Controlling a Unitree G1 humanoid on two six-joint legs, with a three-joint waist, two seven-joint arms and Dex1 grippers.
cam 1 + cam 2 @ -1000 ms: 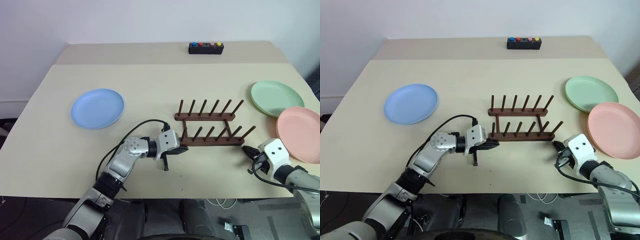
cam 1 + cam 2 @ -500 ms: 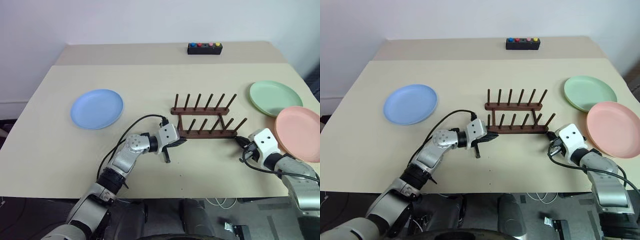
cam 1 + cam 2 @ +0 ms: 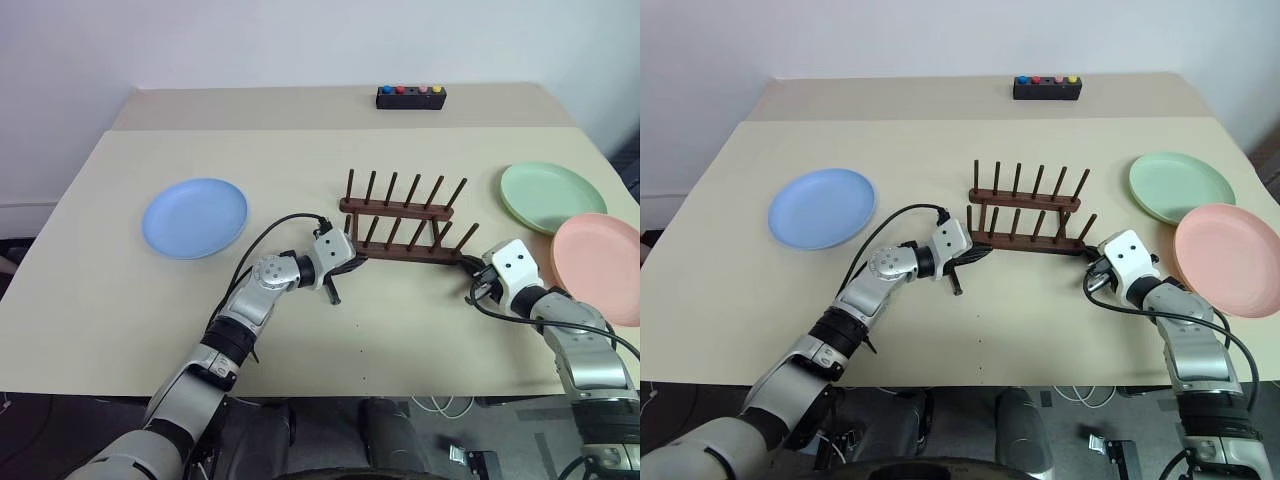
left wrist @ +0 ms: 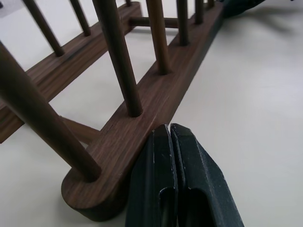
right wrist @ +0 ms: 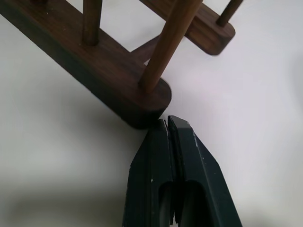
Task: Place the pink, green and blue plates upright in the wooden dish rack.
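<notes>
Both of our grippers, fingers pressed together, sit at the ends of the wooden dish rack's (image 3: 400,230) near rail at frame centre: left gripper (image 4: 171,142) touching it, right gripper (image 5: 166,125) just beside its tip. We judge we are nudging the rack into position; no plate is racked. Blue plate (image 3: 194,216) lies left, green plate (image 3: 552,196) and pink plate (image 3: 600,265) right. Next we open the right gripper at the rack.

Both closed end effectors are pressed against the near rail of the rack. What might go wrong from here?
1. The wooden dish rack is only nudged by the left end effector and right end effector, not gripped, so uneven pushing may skew it.
2. It might tip on its narrow rails.
</notes>
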